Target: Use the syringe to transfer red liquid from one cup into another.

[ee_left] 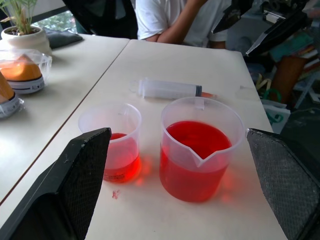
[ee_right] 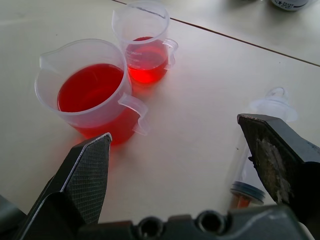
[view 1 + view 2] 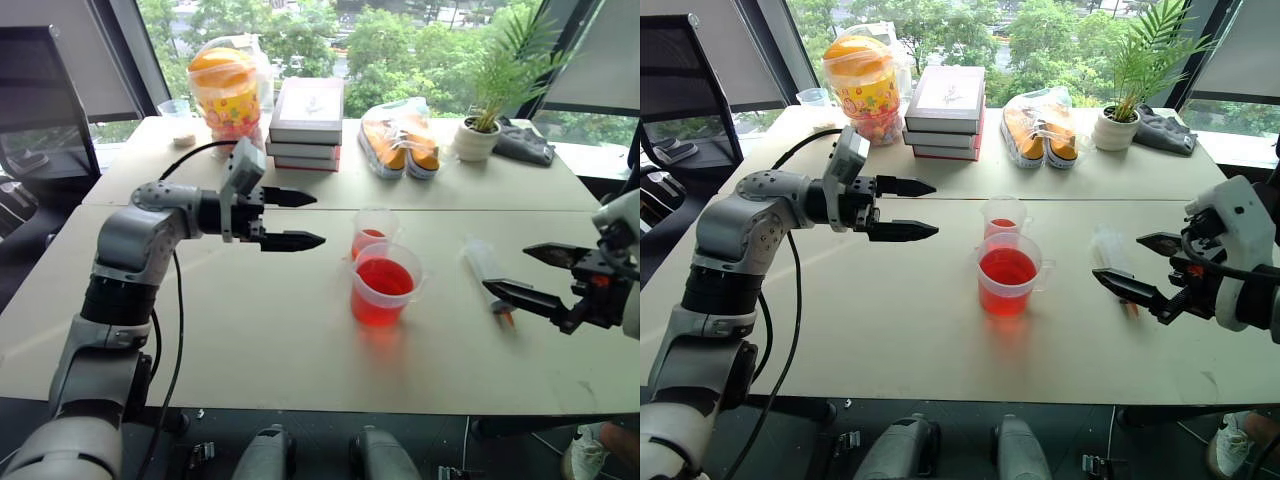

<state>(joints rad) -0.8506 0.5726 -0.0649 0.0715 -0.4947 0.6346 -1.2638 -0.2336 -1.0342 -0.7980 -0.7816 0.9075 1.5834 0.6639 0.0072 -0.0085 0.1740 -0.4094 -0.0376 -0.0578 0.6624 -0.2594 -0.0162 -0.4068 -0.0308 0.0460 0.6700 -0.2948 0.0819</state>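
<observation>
Two cups stand on the table (image 3: 250, 340): the big cup (image 3: 385, 285), over half full of red liquid (image 3: 384, 276), stands close to the small cup (image 3: 373, 232), about a third full. One syringe (image 3: 487, 270) lies right of them. Left gripper (image 3: 304, 219) and right gripper (image 3: 523, 272) both gape, released.

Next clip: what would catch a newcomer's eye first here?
The larger measuring cup of bright red liquid at mid-table, with the smaller cup just behind it holding a little. The syringe lies flat to their right, beside the open right gripper; the left gripper hovers open on their other side.
</observation>
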